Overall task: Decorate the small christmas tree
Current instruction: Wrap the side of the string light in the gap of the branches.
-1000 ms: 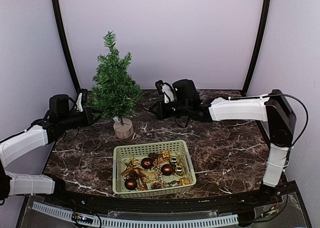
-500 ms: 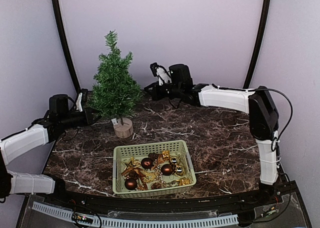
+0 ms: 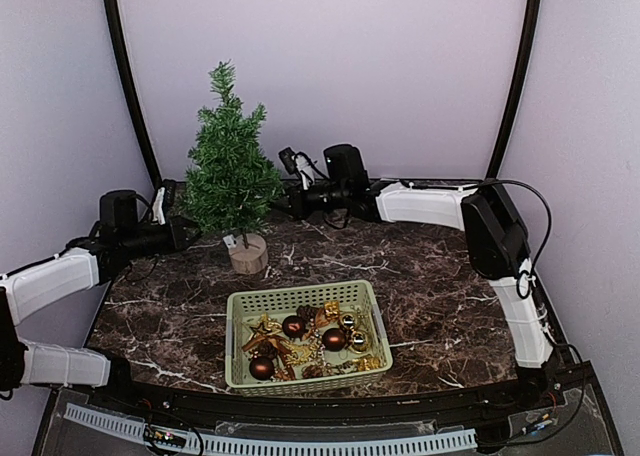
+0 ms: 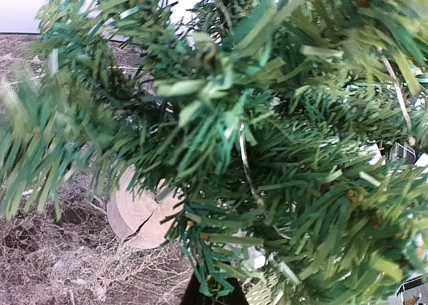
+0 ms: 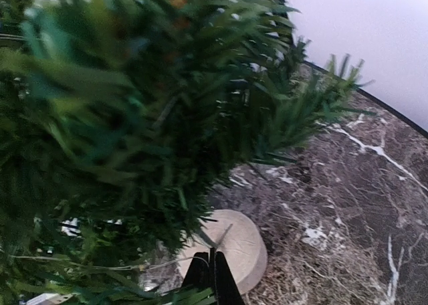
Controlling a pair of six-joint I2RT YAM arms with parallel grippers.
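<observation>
The small christmas tree (image 3: 232, 171) stands upright on its round wooden stump base (image 3: 247, 256) at the back left of the dark marble counter (image 3: 450, 276), behind the basket (image 3: 300, 298) and apart from it; both arms reach to it from opposite sides. The left claw (image 3: 190, 233) is at the low branches on the tree's left side; its fingers are pressed together, and in the left wrist view green needles lie around the dark tip, but it cannot be told if a twig is really pinched. The right claw (image 3: 273, 202) is at the branches on the tree's right side, above the base; its fingers are also closed tight. A very thin pale thread runs through the needles close to the tip in the right wrist view; whether this thread is held between the fingers cannot be told, and no ornament is seen in either claw.

The baubles (image 3: 293, 326) and the gold pieces all lie in the basket; no decoration is visible on the tree from above. So the step in hand seems to be work at the branches themselves, perhaps steadying the tree or hanging something small; the task looks to be at an early point. The next move probably calls for one claw to open and go down to the basket for a bauble, while the tree remains upright; a pull on the branches could tip it, because the base is small.
</observation>
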